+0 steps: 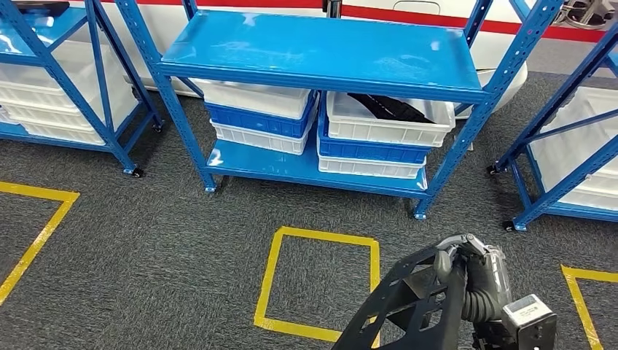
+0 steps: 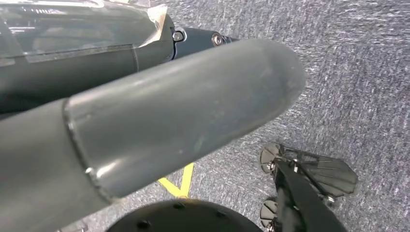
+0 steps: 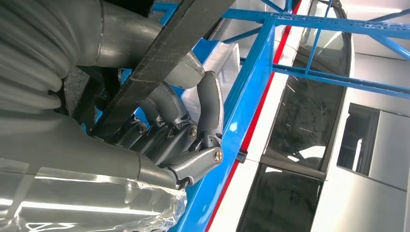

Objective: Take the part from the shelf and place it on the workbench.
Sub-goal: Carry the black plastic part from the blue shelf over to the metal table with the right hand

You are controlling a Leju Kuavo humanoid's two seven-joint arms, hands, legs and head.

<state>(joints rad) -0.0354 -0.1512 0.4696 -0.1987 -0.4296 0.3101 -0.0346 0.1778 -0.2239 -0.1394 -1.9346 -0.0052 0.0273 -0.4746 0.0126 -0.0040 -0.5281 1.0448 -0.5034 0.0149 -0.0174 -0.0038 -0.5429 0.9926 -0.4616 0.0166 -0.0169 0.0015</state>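
Note:
The part [image 1: 408, 306] is a flat black frame with cut-outs, low on the right in the head view, above the grey carpet. My right hand [image 1: 470, 259] grips its upper edge. In the right wrist view the fingers [image 3: 193, 135] curl around the part's black edge [image 3: 159, 63], with the blue shelf post [image 3: 251, 96] just beyond. My left hand [image 2: 169, 125] hangs over the carpet, thumb and fingers stretched out and nothing in them. The blue shelf [image 1: 321, 55] stands ahead of me, its top board bare.
On the lower shelf board sit stacked white and blue bins [image 1: 259, 117]; the right white bin [image 1: 430, 127] holds another black part [image 1: 390, 107]. More blue racks with white bins stand at left [image 1: 58, 80] and right [image 1: 576, 146]. Yellow tape [image 1: 321, 281] marks a square on the carpet.

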